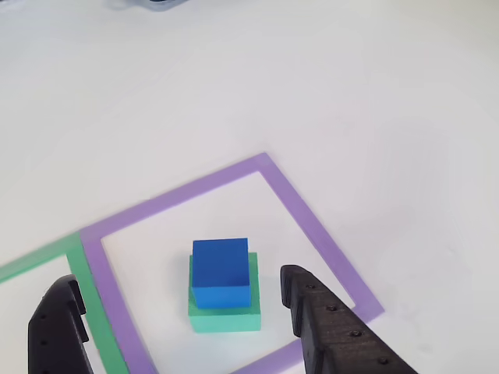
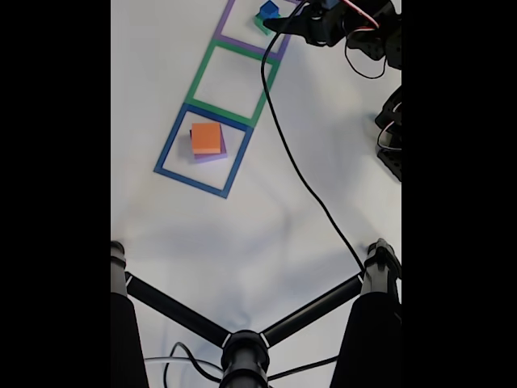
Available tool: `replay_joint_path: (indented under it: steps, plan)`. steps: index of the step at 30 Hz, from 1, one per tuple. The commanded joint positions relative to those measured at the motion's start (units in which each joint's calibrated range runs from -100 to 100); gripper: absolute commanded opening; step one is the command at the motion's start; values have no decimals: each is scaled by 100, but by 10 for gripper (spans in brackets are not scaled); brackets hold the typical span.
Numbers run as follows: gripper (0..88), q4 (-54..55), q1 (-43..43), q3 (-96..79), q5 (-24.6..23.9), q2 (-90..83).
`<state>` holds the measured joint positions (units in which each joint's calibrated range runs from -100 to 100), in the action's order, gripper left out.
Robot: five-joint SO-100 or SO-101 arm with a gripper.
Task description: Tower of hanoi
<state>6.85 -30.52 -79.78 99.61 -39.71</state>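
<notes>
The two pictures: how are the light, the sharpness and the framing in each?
Other view: even soft light, the small blue foam cube on the green foam block is sharp, and the open black gripper is slightly blurred near the lens. Fixed view: black bars at both sides, a faint shadow on the white table, small blocks soft.

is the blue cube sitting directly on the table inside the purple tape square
No, the blue cube rests on top of the green block, which lies on the table inside the purple tape square.

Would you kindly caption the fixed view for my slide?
Orange block stacked on purple slab inside the blue tape square, arm at the far purple square.
</notes>
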Motion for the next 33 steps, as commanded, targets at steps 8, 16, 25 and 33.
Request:
replay_joint_path:
  steps: [8, 16, 25, 33]
  plan:
    - [291, 1893, -170, -150, 39, 1375]
    - [289, 2751, -170, 450, 39, 2697]
    - [272, 3059, -170, 914, 39, 3491]
    - [205, 3124, -56, 977, 39, 3603]
